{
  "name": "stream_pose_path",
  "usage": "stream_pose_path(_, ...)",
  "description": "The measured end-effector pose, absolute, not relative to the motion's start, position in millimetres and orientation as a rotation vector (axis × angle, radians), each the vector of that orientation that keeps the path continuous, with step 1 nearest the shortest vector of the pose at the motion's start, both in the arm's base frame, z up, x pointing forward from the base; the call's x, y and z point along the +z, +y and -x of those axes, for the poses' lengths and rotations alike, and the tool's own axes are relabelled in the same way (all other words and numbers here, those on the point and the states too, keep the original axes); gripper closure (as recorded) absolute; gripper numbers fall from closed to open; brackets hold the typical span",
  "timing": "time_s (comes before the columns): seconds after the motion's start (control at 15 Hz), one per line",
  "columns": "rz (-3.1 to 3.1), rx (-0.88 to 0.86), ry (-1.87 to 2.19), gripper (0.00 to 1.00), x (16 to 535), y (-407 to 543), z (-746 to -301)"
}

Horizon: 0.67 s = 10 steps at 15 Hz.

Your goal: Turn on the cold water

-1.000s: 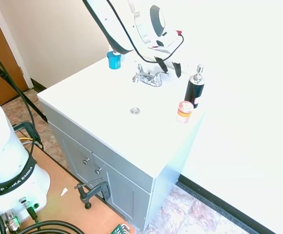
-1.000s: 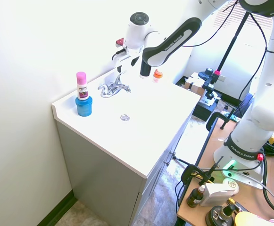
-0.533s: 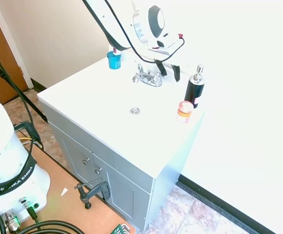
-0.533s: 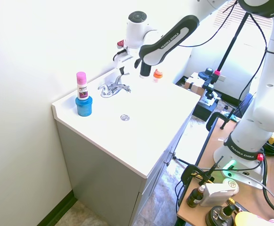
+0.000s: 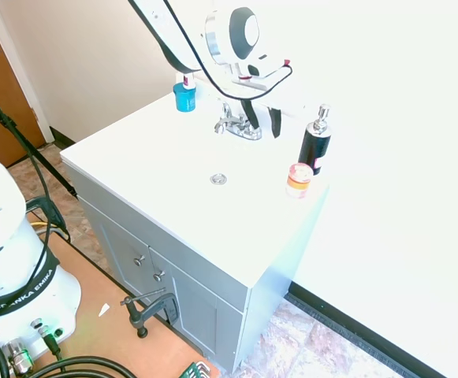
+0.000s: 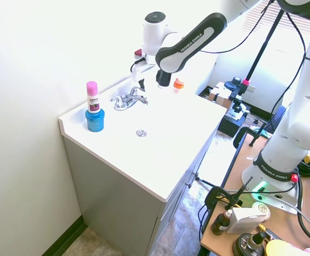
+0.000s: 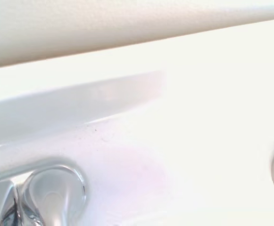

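My jaws (image 5: 262,120) poised at the chrome faucet (image 5: 237,125).
Jaws stand apart, holding nothing, one finger just beside the faucet's handle; black pump bottle (image 5: 315,144) near on the white surface (image 5: 134,161).

We have two high cameras looking down at the worktop (image 5: 146,169) from opposite corners, both sharing the faucet (image 5: 239,126); our wrist camera sits close above it.

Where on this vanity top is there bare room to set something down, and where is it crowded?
Bare: the wide front stretch of the counter, from the drain out to the front edge and corner. Crowded: the back strip, where the blue cup, the faucet with the gripper right at it, the black pump bottle and a small jar line up.
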<state>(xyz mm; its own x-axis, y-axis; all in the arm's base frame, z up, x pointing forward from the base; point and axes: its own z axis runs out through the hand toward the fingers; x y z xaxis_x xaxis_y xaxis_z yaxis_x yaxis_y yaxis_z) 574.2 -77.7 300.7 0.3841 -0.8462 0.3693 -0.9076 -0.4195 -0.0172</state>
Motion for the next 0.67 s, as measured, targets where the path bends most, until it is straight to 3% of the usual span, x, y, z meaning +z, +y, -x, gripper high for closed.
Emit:
stream_pose_path(0.33,-2.52,0.505,-1.646,0.0,351,-62,-546)
stream_pose_path(0.67,-2.65,0.413,-1.587,0.0,375,-16,-499)
